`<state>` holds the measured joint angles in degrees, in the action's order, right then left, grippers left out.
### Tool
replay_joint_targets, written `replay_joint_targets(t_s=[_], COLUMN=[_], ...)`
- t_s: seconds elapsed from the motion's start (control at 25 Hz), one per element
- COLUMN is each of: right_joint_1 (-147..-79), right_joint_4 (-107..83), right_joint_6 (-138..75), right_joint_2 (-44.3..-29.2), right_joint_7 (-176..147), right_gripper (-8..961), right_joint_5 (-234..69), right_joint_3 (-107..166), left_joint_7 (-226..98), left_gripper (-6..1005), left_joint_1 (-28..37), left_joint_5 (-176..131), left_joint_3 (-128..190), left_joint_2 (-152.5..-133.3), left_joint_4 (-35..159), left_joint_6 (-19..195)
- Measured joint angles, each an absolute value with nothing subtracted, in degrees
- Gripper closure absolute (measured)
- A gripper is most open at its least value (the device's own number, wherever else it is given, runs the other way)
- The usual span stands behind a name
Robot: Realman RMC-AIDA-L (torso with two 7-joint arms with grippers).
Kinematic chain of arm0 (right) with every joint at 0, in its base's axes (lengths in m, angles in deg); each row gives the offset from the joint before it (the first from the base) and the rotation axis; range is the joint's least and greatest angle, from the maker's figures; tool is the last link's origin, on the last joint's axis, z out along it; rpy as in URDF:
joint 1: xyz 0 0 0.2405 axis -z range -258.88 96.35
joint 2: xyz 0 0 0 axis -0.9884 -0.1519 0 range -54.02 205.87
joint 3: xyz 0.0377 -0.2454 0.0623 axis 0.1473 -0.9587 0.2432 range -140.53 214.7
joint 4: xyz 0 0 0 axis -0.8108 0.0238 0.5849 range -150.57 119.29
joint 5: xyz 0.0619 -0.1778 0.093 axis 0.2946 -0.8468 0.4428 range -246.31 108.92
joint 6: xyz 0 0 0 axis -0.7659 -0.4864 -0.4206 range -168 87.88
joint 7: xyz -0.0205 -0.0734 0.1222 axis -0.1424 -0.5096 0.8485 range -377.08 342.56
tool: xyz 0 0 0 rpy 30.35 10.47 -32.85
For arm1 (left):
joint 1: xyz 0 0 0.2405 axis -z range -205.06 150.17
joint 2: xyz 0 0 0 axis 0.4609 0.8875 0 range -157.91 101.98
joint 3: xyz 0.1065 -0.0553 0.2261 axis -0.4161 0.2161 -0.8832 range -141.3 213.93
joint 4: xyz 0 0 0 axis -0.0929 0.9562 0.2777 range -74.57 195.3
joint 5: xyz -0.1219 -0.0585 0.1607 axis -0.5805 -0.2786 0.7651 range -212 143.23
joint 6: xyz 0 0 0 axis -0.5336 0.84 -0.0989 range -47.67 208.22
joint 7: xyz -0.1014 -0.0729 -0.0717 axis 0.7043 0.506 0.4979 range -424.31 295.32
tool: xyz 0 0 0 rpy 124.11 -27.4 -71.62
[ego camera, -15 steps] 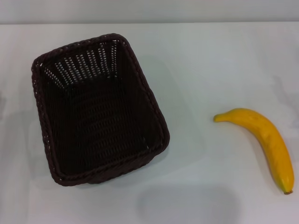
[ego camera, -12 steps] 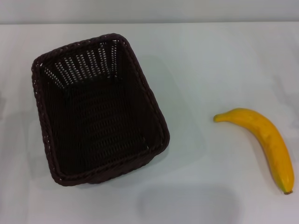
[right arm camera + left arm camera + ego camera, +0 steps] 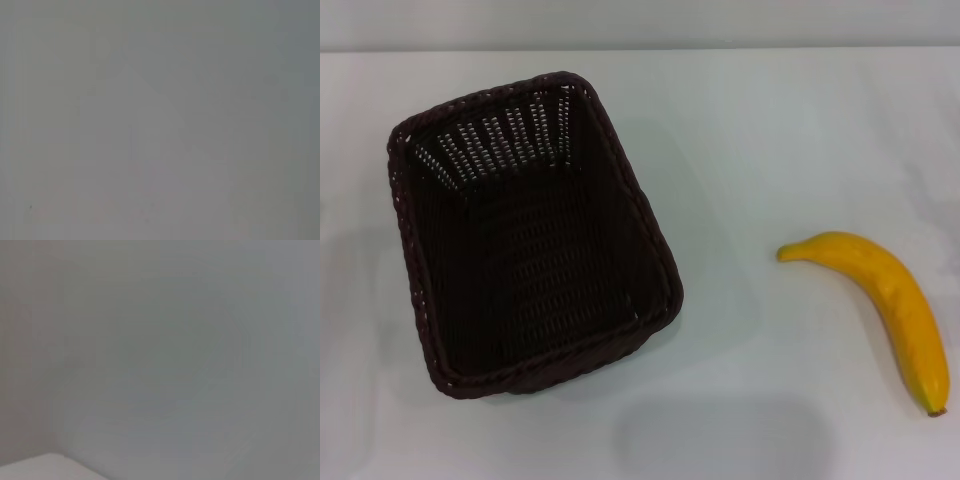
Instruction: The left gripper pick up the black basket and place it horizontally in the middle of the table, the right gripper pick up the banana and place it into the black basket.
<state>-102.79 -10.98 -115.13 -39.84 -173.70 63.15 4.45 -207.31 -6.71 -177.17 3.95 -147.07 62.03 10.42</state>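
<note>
nearest the bottom edge of the head view lies bare white table (image 3: 740, 420) with only a faint grey shadow on it. just above that, at the lower right of the frame, the banana (image 3: 885, 300) lies flat on its side, dark tip toward the bottom right corner, stem end pointing toward the centre; it sits alone and well apart from everything else, which leaves room all round it for a grasp from above.

further up and to the left, the black basket (image 3: 665, 260) stands upright on its base, mouth open to the camera and empty. its long axis runs up and down the frame with a slight tilt, so it is off to the left and not yet lying crosswise in the middle, and the first step looks undone.

neither the left gripper nor the right gripper appears in any view; both wrist views show only a featureless grey surface, so whether either is released or clenched cannot be told. nothing is being held.
</note>
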Motion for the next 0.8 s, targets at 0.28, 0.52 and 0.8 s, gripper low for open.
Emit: replay_joint_targets(t_s=[0.28, 0.52, 0.8], right_joint_1=[-102.8, -103.8, -105.1], right_joint_4=[-10.9, -10.9, -10.9], right_joint_6=[-115.1, -115.2, -115.3], right_joint_2=[-39.82, -39.83, -39.86], right_joint_7=[-173.7, -173.7, -173.7], right_gripper=[122, 122, 122], right_joint_5=[63.1, 63.1, 63.1], right_joint_3=[4.4, 4.4, 4.4], left_joint_7=[-180.3, -155.3, -134.7], left_gripper=[137, 137, 138], left_joint_1=[-7.3, -2.9, 9.8], left_joint_5=[-164.5, -140.6, -111.5], left_joint_3=[2.1, 1.9, 0.3], left_joint_2=[-144.59, -136.87, -125.53], left_joint_4=[77.8, 85.7, 87.4], left_joint_6=[20.9, 20.7, 10.6])
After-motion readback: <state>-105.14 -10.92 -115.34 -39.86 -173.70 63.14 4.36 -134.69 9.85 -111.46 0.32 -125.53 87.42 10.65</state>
